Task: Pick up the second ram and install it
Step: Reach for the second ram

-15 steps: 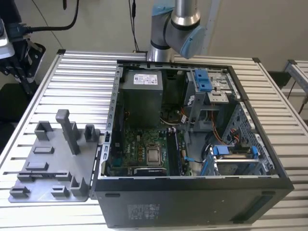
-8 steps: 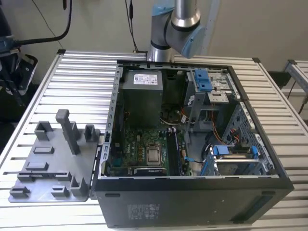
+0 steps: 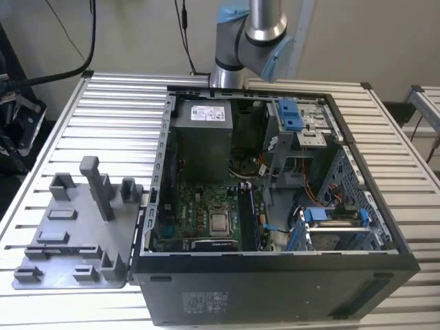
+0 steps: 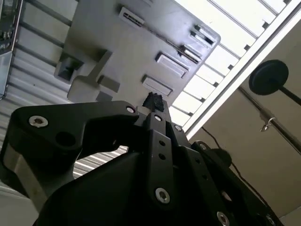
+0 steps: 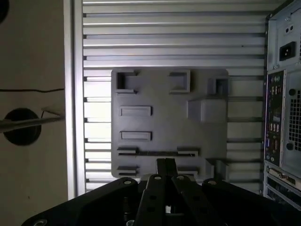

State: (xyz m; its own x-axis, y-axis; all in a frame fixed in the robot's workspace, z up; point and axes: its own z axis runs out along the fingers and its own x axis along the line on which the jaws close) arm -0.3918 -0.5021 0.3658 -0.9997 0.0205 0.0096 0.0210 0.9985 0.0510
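1. Nearest the lens in both wrist views is the black metal gripper (image 5: pixel 165 165), with its chunky linkage right up against the camera.
2. Its fingers (image 4: pixel 153 101) are pressed together tip to tip, and I can't see anything pinched between them.
3. The second ram (image 5: pixel 150 153) looks like a thin dark strip standing on edge in the long slot of the flat grey plastic tray (image 5: pixel 164 117). In the first wrist view the fingertips line up just beside the middle of that strip. I honestly can't tell whether they're touching it or hanging above it.
4. The tray lies on a silver slatted metal table (image 3: pixel 103 103) at the exterior view's lower left, just beside the open black computer case (image 3: pixel 275 289).
5. A tall grey upright post (image 3: pixel 96 185) stands in the tray's far half, with shorter grey blocks near it.
6. Inside the case, the green motherboard (image 3: pixel 199 213) sits about mid-frame in the exterior view, with a grey power supply box (image 3: pixel 203 137) above it in the frame.
7. The grey-and-blue robot arm (image 3: pixel 251 34) is at the top centre of the exterior view, behind the case.
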